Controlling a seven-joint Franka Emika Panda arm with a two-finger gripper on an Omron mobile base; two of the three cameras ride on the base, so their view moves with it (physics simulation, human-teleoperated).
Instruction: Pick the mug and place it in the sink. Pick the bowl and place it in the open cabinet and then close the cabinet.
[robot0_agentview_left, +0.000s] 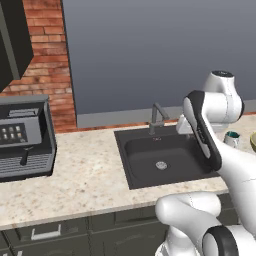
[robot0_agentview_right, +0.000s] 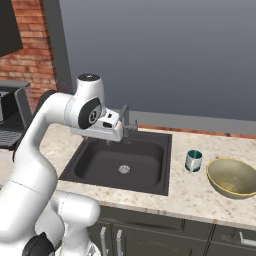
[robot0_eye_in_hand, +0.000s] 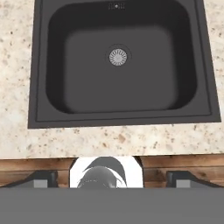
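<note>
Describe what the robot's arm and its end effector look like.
The arm is glossy white, built of rounded tubular links with dark grey to black bands and caps at the joints. The end effector has a boxy white body and two small dark finger tips. No cables are visible, but there is a small white emblem on a dark joint cap.

No legible text; coffee machine (robot0_agentview_left: 22, 142) panel icons and mark on sink (robot0_eye_in_hand: 39, 111) rim too blurred.

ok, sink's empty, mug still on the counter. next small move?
Probably swing the open gripper from over the sink toward the mug. The mug stands upright on the counter between the basin and the bowl, untouched, and nothing is held.
</note>
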